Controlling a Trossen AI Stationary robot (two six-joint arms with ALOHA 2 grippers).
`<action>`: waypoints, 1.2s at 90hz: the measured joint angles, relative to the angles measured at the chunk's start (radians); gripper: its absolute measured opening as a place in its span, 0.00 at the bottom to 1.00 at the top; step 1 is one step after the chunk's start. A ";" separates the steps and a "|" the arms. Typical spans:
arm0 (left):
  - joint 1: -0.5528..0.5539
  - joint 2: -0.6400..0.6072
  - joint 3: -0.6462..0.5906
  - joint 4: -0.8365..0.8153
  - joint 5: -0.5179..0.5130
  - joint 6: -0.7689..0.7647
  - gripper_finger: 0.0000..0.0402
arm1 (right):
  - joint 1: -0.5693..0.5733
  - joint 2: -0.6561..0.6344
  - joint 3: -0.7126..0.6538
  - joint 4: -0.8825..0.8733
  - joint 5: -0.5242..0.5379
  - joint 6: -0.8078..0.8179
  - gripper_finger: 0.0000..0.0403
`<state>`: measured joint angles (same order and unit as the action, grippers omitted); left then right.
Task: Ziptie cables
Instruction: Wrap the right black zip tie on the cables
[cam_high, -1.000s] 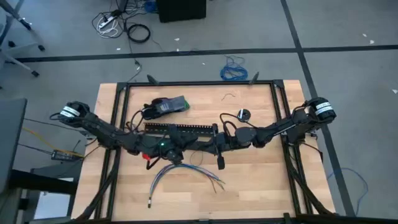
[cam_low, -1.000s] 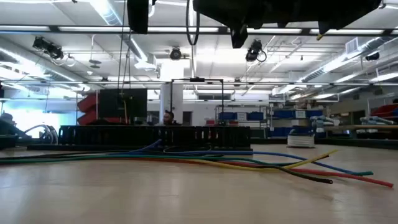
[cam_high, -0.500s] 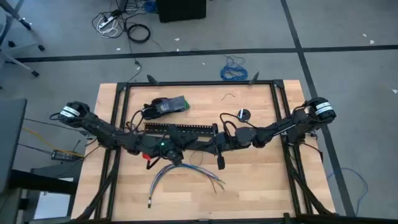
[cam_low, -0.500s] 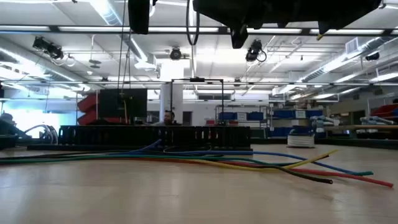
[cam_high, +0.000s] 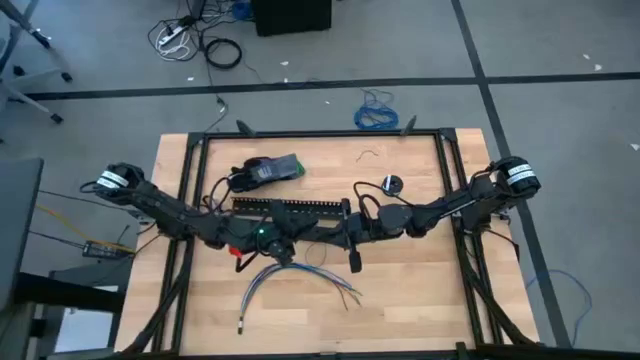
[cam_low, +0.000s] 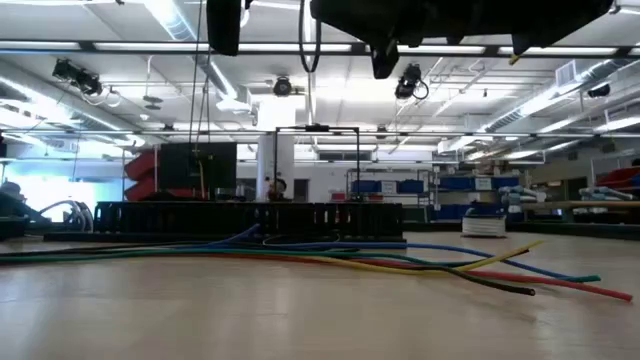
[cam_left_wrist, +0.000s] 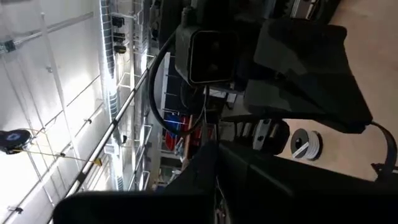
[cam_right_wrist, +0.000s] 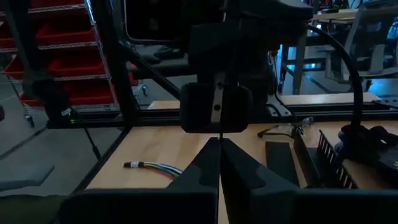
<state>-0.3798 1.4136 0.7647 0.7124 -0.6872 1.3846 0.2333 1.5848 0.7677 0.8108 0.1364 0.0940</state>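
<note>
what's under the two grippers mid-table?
Bare wood and the black slotted channel show beneath them; the cables lie nearer the front edge, clear of both. Whatever lies directly beneath the arms, zipties included, is covered.

Low view: wooden tabletop (cam_low: 300, 320) fills the foreground. A loose bundle of thin flexible cables (cam_low: 330, 258), blue, green, yellow, red and black, lies flat on it, running across from the left edge, ends splayed out to the right. Behind the bundle, a long black slotted comb-edged channel (cam_low: 250, 217) sits on the table, parallel to the near edge. Dark arm parts (cam_low: 450, 20) hang in from the top of frame, above the table. Warehouse room with ceiling lights behind.
</note>
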 joint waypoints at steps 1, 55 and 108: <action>0.000 0.000 0.000 0.000 0.000 0.000 0.00 | 0.000 0.000 0.000 0.000 0.000 0.000 0.00; 0.000 0.000 0.000 -0.001 0.000 0.001 0.00 | 0.000 0.000 0.000 0.003 -0.006 0.008 0.00; 0.000 0.000 0.000 -0.001 0.000 0.000 0.00 | 0.020 0.000 0.000 0.011 -0.009 0.011 0.00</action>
<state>-0.3794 1.4136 0.7647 0.7116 -0.6876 1.3846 0.2529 1.5848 0.7677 0.8219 0.1276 0.1045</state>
